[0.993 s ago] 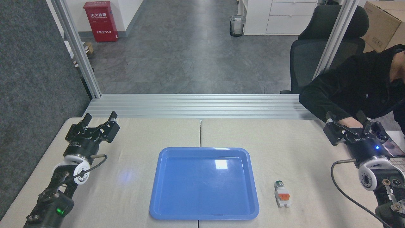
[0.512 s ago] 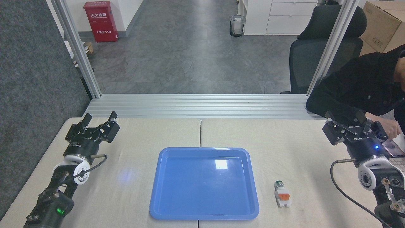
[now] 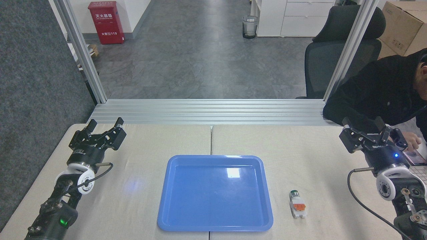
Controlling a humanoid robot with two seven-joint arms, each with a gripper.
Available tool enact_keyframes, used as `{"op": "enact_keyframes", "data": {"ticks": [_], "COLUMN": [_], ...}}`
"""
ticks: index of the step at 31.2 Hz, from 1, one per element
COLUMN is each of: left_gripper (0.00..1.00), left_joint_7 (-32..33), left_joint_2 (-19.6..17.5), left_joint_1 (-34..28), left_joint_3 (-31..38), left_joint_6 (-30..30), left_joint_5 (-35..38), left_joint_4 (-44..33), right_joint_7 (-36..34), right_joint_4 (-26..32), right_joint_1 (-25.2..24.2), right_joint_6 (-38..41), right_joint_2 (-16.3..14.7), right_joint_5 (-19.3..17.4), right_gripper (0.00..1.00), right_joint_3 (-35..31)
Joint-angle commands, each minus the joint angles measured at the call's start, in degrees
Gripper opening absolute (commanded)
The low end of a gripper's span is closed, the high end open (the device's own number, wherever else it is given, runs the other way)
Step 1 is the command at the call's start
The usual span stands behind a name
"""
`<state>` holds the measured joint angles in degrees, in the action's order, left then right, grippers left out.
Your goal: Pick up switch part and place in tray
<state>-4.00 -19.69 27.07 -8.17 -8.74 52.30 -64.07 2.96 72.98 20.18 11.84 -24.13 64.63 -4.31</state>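
Observation:
The switch part lies flat on the table to the right of the tray, white with an orange middle and its dark green cap pointing away from me. The blue tray sits in the middle of the table with nothing in it. My left gripper hovers at the far left of the table, its fingers spread open and holding nothing. Far to the right, my right gripper is open too, well behind and to the right of the switch part.
A person in a black top leans in at the right edge, a hand near a phone just beside my right gripper. A metal rail borders the table's far edge. An office chair stands behind.
The person's arm has drawn back to the right, away from my right gripper. My right gripper has not moved. The left arm, tray and switch part are unmoved.

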Motion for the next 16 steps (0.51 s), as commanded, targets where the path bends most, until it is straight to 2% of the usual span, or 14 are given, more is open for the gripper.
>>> {"op": "enact_keyframes", "data": {"ticks": [1, 16], "left_gripper": [1.0, 1.0], "left_joint_7": [-0.04, -0.04], "left_joint_2": [0.0, 0.0], "left_joint_1": [0.0, 0.0], "left_joint_3": [0.0, 0.0], "left_joint_6": [0.04, 0.04], "left_joint_5": [0.0, 0.0], "left_joint_4": [0.0, -0.09], "right_joint_7": [-0.06, -0.06], "right_joint_4": [-0.03, 0.06], "right_joint_1": [-0.14, -0.14], "right_joint_6": [-0.15, -0.32], "right_joint_2": [0.4, 0.23], "right_joint_5": [0.05, -0.03], "right_gripper": [0.98, 0.98], "right_joint_3": [0.0, -0.09]}}
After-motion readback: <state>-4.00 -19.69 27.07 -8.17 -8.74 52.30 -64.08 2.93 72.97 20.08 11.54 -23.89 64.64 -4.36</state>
